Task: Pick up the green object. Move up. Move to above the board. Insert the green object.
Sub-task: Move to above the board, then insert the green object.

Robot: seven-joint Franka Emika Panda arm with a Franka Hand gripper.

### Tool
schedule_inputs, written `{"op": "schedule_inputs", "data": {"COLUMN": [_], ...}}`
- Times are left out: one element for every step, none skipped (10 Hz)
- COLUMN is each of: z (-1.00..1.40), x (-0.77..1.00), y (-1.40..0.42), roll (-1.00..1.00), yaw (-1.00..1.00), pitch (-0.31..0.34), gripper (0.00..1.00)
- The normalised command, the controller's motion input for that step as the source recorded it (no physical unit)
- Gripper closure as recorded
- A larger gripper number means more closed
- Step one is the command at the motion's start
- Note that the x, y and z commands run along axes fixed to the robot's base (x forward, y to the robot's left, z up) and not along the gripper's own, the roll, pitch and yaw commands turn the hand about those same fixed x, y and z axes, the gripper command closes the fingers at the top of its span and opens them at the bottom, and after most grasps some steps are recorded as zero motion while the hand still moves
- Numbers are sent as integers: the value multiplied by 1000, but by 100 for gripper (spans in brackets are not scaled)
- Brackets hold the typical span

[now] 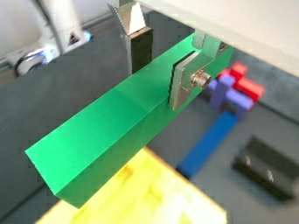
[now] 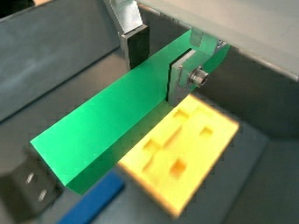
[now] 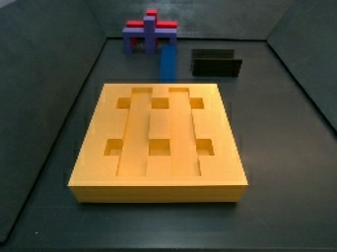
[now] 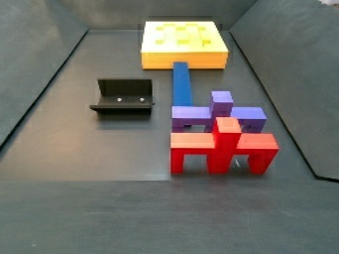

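The green object [image 1: 103, 142] is a long plain green bar, and it also shows in a wrist view [image 2: 105, 133]. My gripper [image 1: 160, 66] is shut on the middle of it, with a dark-padded finger on each side, as a wrist view [image 2: 158, 63] also shows. The bar hangs above the floor. The board [image 2: 193, 149], orange-yellow with square holes, lies below the bar's middle in that view and under one end in a wrist view [image 1: 158, 197]. Both side views show the board [image 3: 158, 123] [image 4: 185, 61] lying flat. The gripper and the bar are out of both side views.
A blue bar [image 3: 168, 61] [image 4: 180, 84] lies on the floor by the board's short edge. A purple piece [image 4: 219, 134] [image 3: 152, 30] and a separate red piece stand past it. A small black box [image 4: 123, 96] [image 3: 216, 63] sits beside the blue bar. Dark walls ring the floor.
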Motion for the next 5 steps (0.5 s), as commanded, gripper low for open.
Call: {"op": "schedule_inputs", "data": {"z": [130, 75, 0, -54, -483], "x": [484, 274, 0, 0, 0], "y": [-694, -331, -9, 0, 0], "roll": [63, 68, 20, 0, 0], "yaw": [11, 10, 0, 0, -40], "pitch": [165, 160, 0, -1, 0], "gripper": [100, 100, 100, 100, 100]}}
